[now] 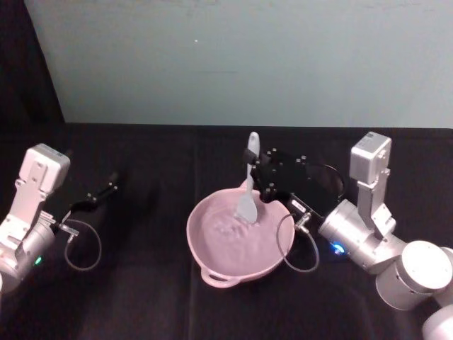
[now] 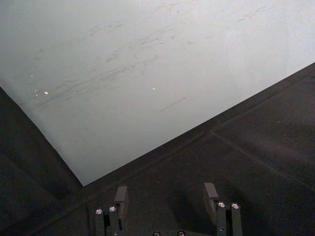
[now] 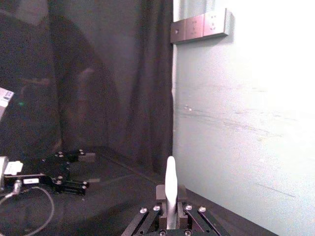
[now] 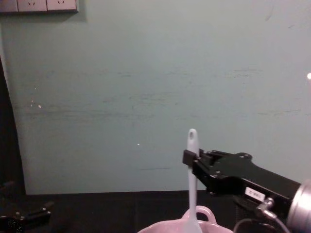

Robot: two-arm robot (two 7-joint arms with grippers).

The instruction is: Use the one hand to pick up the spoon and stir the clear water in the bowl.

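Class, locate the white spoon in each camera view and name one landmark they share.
Head view: spoon centre, upright, blade inside the pink bowl, held by the right end effector.
Left wrist view: faces pale green wall and black cloth instead.
Right wrist view: handle tip rising from the end effector.
Chest view: low, right of centre, upright.
Shared landmark: that wall.

The spoon (image 1: 248,202) is plain white. The bowl (image 1: 205,244) is pale pink, without pattern. The right claw (image 1: 257,181) is black with silver screw heads and a small white label. The left claw (image 1: 107,188) is black. The desk (image 1: 148,297) is black, and the wall (image 1: 248,64) is pale blue-green.
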